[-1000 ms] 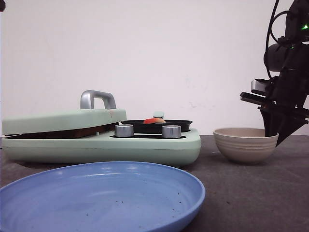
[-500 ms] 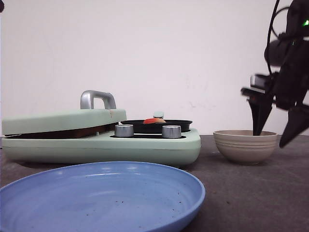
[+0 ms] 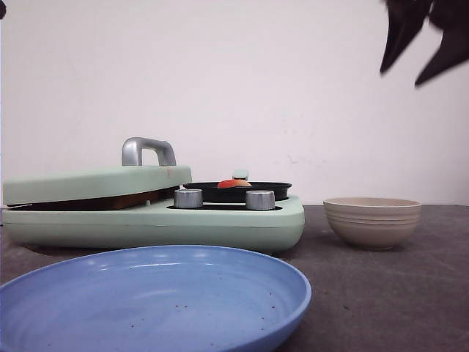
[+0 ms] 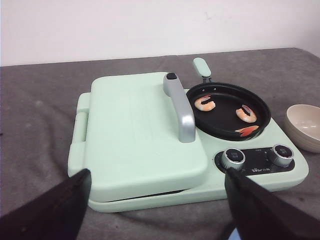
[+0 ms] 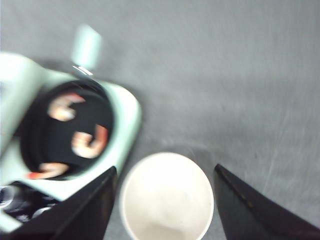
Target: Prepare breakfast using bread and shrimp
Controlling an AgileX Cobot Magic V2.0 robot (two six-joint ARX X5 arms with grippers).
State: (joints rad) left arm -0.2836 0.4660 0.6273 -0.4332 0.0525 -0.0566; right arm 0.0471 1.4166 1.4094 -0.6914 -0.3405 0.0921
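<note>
Three orange-red shrimp lie in the black pan on the right side of the mint-green breakfast maker. From the front only one shrimp shows above the pan rim. The bread is hidden; the maker's lid is down. My left gripper hangs open over the lid's near edge, holding nothing. My right gripper is open and empty, high above the beige bowl. In the blurred right wrist view the bowl looks empty between the fingers.
A large blue plate fills the front of the table, before the maker. Two silver knobs sit on the maker's front beside the pan. The lid carries a silver handle. Grey cloth covers the table around the bowl.
My right gripper has lifted out of the bowl and risen to the top of the front view, fingers spread. The maker, pan, bowl and plate have not moved.
</note>
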